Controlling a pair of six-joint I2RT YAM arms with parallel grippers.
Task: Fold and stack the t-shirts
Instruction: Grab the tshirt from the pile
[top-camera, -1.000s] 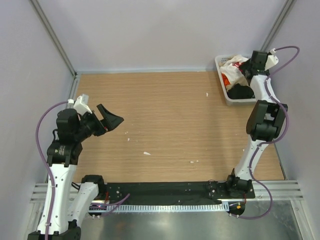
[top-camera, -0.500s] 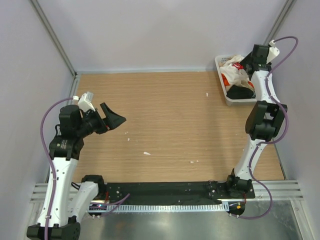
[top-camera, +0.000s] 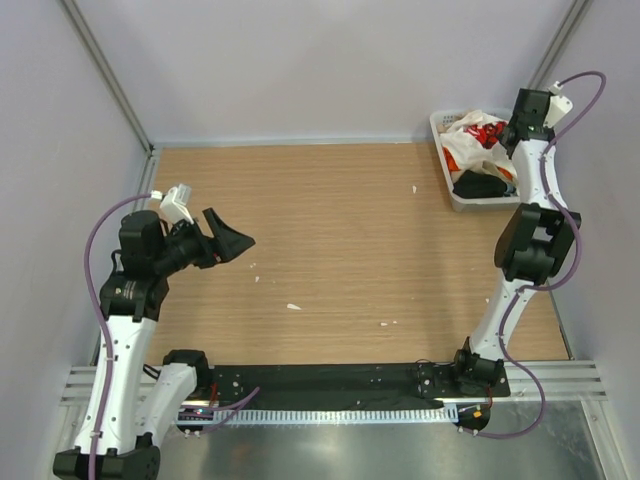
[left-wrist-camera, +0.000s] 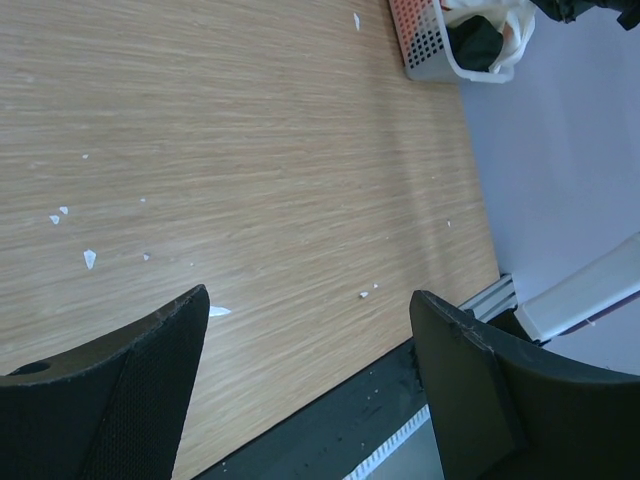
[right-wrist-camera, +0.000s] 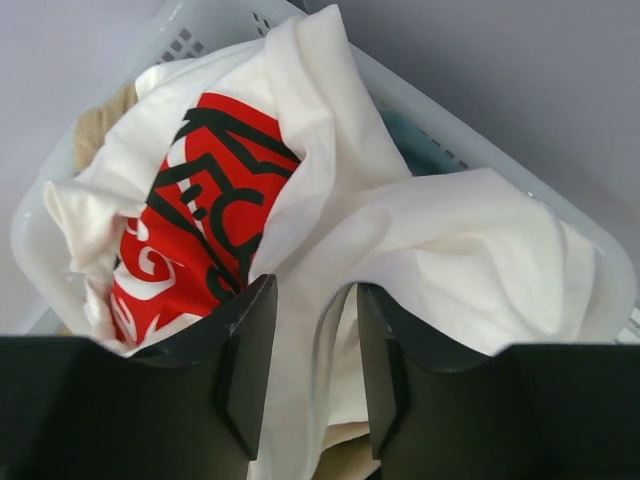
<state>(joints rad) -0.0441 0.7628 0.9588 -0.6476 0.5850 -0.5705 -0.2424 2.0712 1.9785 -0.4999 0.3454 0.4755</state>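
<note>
Two-fingered left hand (left-wrist-camera: 310, 300) splayed wide; right hand (right-wrist-camera: 315, 290) closing on crumpled white t-shirt (right-wrist-camera: 450, 240) in lattice basket (right-wrist-camera: 185, 40).

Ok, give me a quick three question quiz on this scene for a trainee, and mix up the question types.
1. True or false: the left gripper is open and holds nothing.
2. Which shirt is the right gripper closing on? A) the black one B) the white shirt with the red print C) the orange one
3. Fill in the blank: the shirts sit in a white ___ at the far right corner of the table.

Key: 1 true. 2 B. 3 basket.
</note>
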